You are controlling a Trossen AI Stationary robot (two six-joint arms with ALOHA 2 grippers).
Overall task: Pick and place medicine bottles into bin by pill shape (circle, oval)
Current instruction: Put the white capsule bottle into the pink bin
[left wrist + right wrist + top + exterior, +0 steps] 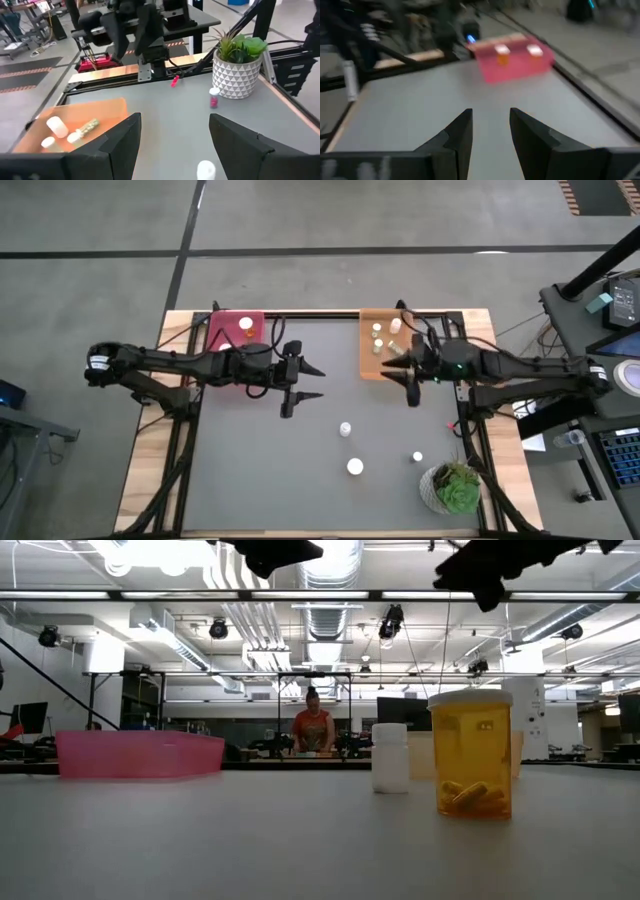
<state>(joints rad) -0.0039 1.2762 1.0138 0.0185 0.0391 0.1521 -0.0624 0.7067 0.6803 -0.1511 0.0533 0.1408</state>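
Your left gripper [313, 383] hangs over the desk [250, 470] just beside the pink bin [236, 330], fingers spread with nothing between them. In the same high view your right gripper [400, 372] sits at the near edge of the orange bin [368, 358], fingers part-way apart and empty. That orange bin holds several small white medicine bottles [377, 330]. The pink bin holds at least one bottle [246, 326]. Three more stand loose on the desk: one near the middle [345, 429], one white cap nearer the front [355, 467], one [418, 456] just beside the potted plant [455, 486].

From the low view, an amber pill bottle [472, 752] with a white cap stands nearest the camera, with oblong pills lying at its bottom. A white bottle [390, 757] stands just beside it, farther back. The pink bin [138, 753] rests well apart on the desk. Dark parts of both arms show overhead. A person in an orange top [313, 726] stands in the room beyond.

From the left wrist view, the left fingers [120, 145] stand wide apart and hold nothing. A white cap [205, 169] sits on the desk between them. The orange bin [107, 107] shows white bottles [56, 126] lying inside. A small bottle [214, 97] stands against the plant's white patterned pot [235, 77].

From the right wrist view, the right fingers [457, 135] stand a narrow gap apart, gripping nothing. The pink bin [512, 67] lies ahead with two white-capped bottles [502, 53] in it.
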